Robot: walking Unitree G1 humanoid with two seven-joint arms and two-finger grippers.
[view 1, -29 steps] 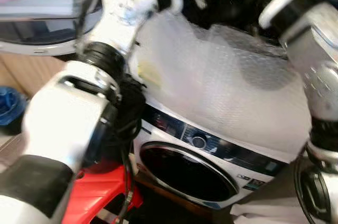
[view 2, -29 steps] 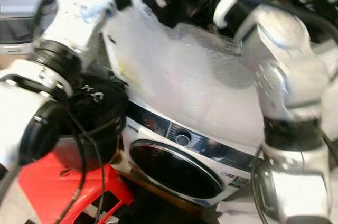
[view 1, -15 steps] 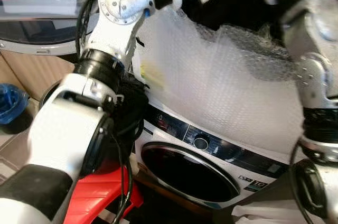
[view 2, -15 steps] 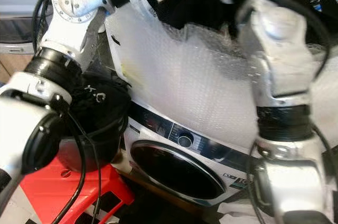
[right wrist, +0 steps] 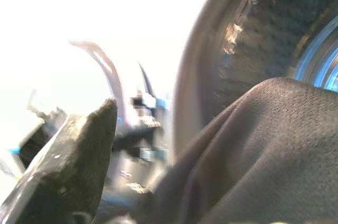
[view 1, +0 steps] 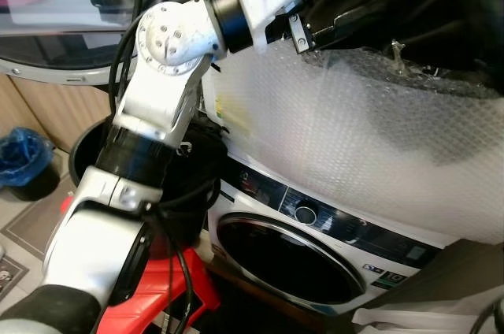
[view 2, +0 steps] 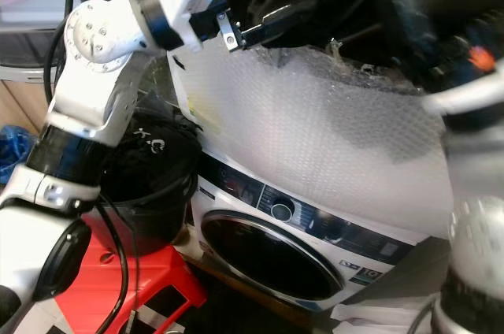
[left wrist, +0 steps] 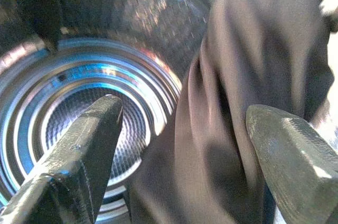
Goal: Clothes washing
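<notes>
Item: my left arm [view 1: 153, 113]. White, bent at the elbow just before my head, forearm rising up and forward toward the open drum above.

Item: red stool [view 2: 118, 279]. It stands beneath that elbow and carries a black bucket [view 2: 150, 192] with dark laundry in it.

Item: lower washing machine [view 1: 315, 231]. It sits beside the stool, with its round dark door shut, a dial and display on the front panel, and its top and upper front wrapped in bubble wrap [view 1: 346, 137].

Item: left fingers [left wrist: 179, 150]. They are spread wide apart at the drum mouth above the wrapped machine, one finger [left wrist: 79, 145] to either side of a hanging fold of the dark garment [left wrist: 248, 102]; neither pad presses on the cloth.

Item: dark garment, as above. It is draped over the rim of the upper drum [left wrist: 90, 71], partly inside; the ribbed steel wall behind it glows blue.

Item: my right arm [view 2: 472, 161]. Raised at my right and blurred. In the right wrist view one finger [right wrist: 68, 166] shows beside the same dark cloth at the drum rim; I cannot tell whether these fingers are apart or together.
</notes>
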